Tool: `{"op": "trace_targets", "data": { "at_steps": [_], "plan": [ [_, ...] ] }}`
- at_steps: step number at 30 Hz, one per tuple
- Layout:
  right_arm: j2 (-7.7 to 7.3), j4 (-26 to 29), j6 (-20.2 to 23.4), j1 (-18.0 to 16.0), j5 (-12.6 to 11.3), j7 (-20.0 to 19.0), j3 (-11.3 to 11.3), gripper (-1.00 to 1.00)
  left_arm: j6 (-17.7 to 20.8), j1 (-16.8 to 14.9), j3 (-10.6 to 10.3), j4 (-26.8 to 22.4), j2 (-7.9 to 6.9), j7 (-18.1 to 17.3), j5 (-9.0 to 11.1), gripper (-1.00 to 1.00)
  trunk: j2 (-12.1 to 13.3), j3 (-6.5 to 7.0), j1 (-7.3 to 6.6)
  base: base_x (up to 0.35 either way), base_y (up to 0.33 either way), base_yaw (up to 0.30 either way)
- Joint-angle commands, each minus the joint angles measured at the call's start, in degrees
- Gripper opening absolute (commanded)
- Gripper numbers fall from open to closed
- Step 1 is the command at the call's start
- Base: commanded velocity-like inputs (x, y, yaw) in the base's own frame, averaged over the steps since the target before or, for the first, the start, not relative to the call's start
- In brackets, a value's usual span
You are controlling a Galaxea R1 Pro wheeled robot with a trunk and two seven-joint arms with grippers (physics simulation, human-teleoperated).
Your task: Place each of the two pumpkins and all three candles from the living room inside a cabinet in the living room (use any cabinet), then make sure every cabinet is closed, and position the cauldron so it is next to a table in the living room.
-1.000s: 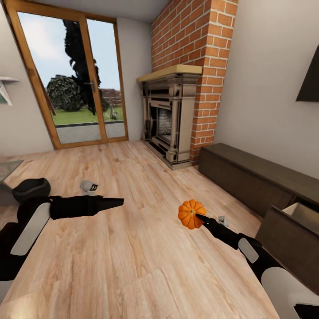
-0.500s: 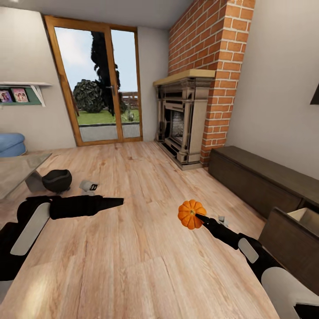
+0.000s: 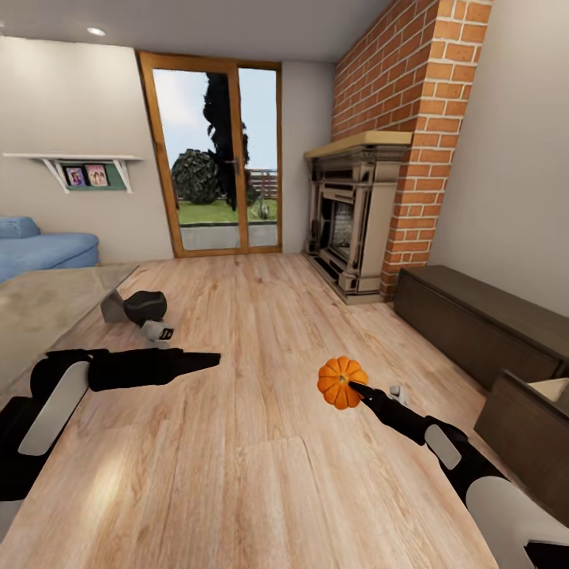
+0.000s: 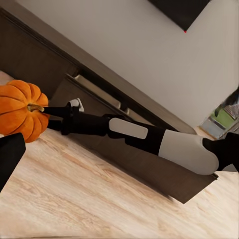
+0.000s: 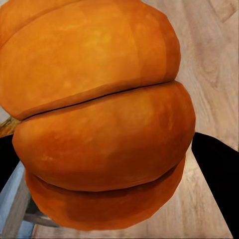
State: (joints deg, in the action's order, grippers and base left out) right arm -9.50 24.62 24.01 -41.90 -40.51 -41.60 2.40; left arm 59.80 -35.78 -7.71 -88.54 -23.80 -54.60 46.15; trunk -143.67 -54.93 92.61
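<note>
The bright-orange ribbed round pumpkin [image 3: 341,382] sits clamped in my right gripper [image 3: 353,386], held up over the wood floor. It could slip out and roll away if I turn too fast toward the long dark-brown wooden cabinet [image 3: 474,324], or bump its open drawer [image 3: 529,427]. My left gripper [image 3: 209,360] holds nothing, jaws wide open. I see no words to read

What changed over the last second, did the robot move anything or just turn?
Only the view turned, swinging left: the fireplace and glass door slid rightward in the head view, and the blue sofa and glass table came into sight. The right gripper still holds the pumpkin, and the left gripper stays empty. The cauldron sits on the floor by the table.
</note>
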Motion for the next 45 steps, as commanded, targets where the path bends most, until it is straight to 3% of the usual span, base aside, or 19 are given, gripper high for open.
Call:
{"op": "trace_targets", "data": {
  "at_steps": [1,11,45],
  "plan": [
    [0.00,0.06,0.60,-0.03,-0.62,-0.07,0.31,-1.00,0.20,-0.05,-0.06,0.03,-0.02,-0.15,0.03,1.00,-0.03,0.01,-0.05,-0.339,-0.010,0.237],
    [0.08,0.04,0.58,-0.03,-0.62,-0.06,0.24,-1.00,0.20,0.00,-0.03,0.03,-0.02,-0.19,0.20,1.00,-0.03,0.64,-0.05,-0.233,-0.002,0.237],
    [0.09,0.00,0.57,-0.03,-0.61,0.02,0.24,-1.00,0.20,0.01,-0.03,0.11,-0.02,-0.83,0.26,1.00,-0.03,2.77,-0.05,-0.005,0.000,0.237]
  ]
}}
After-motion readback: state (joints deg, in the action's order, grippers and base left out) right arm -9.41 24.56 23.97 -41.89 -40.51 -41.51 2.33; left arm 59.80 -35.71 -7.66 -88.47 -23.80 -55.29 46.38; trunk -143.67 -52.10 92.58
